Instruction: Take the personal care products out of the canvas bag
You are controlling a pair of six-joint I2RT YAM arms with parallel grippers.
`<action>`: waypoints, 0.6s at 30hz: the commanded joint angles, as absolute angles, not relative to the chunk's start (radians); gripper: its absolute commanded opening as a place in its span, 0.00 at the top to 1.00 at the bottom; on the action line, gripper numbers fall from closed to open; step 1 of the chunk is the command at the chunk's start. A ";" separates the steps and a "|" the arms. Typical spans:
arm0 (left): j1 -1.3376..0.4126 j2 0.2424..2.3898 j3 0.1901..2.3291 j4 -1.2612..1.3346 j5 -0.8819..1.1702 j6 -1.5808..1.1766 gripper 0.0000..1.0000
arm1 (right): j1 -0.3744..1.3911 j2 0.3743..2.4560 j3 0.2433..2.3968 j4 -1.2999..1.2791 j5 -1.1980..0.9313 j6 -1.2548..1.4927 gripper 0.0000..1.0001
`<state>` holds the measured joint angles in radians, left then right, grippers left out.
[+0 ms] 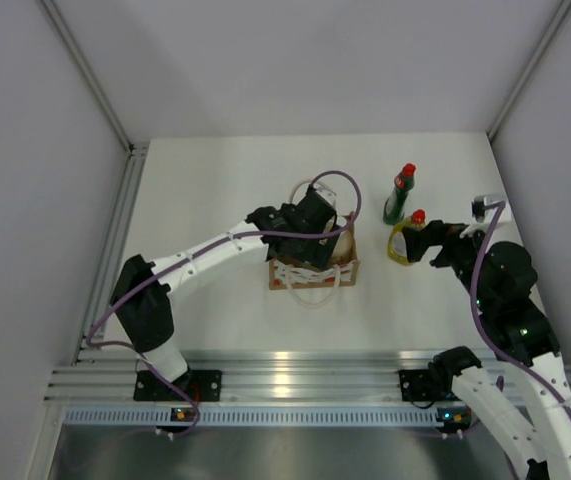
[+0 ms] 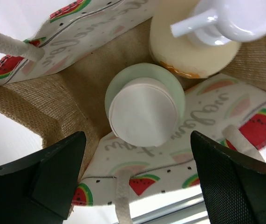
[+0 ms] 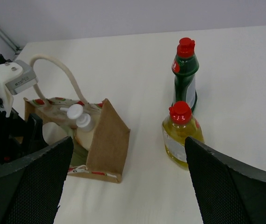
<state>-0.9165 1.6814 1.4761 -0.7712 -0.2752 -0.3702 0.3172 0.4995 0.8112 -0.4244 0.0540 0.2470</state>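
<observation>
The left gripper (image 2: 137, 138) hangs wide open, empty, over the pale bottle (image 2: 144, 109) in the bag (image 2: 35, 105); next it should drop and close on it. The right gripper (image 3: 128, 144) gapes empty near the yellow bottle (image 3: 181, 135), already outside.

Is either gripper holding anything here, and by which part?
Nothing is held. The left gripper is open above the pale green bottle in the canvas bag; the right gripper is open, clear of the yellow bottle.

On canvas bag (image 2: 72, 95): cursive lettering (image 2: 203, 122), unreadable
</observation>
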 commanded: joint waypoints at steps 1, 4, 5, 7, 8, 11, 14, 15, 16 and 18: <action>-0.919 1.707 1.476 -0.767 -0.368 -0.409 0.02 | 0.304 0.525 0.793 -0.440 0.038 0.253 0.01; -0.919 1.726 1.473 -0.741 -0.365 -0.425 0.02 | 0.302 0.519 0.781 -0.426 0.020 0.259 0.00; -0.919 1.729 1.471 -0.732 -0.362 -0.428 0.02 | 0.302 0.515 0.781 -0.428 0.020 0.258 0.01; -0.919 1.729 1.454 -0.695 -0.362 -0.434 0.02 | 0.304 0.508 0.781 -0.426 0.021 0.256 0.01; -0.919 1.730 1.450 -0.684 -0.353 -0.434 0.02 | 0.302 0.503 0.781 -0.426 0.021 0.255 0.00; -0.919 1.743 1.443 -0.663 -0.339 -0.442 0.02 | 0.304 0.491 0.781 -0.426 0.021 0.252 0.00; -0.919 1.746 1.430 -0.644 -0.331 -0.454 0.02 | 0.304 0.491 0.781 -0.426 0.023 0.253 0.01; -0.919 1.743 1.424 -0.635 -0.331 -0.460 0.02 | 0.304 0.497 0.781 -0.426 0.021 0.253 0.01; -0.919 1.740 1.404 -0.624 -0.331 -0.463 0.02 | 0.304 0.499 0.781 -0.426 0.020 0.253 0.01; -0.919 1.724 1.385 -0.588 -0.331 -0.471 0.02 | 0.302 0.500 0.779 -0.426 0.011 0.253 0.01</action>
<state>-0.9173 1.7412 1.4170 -0.6693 -0.3305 -0.4450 0.3168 0.4992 0.7723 -0.4343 0.0292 0.2478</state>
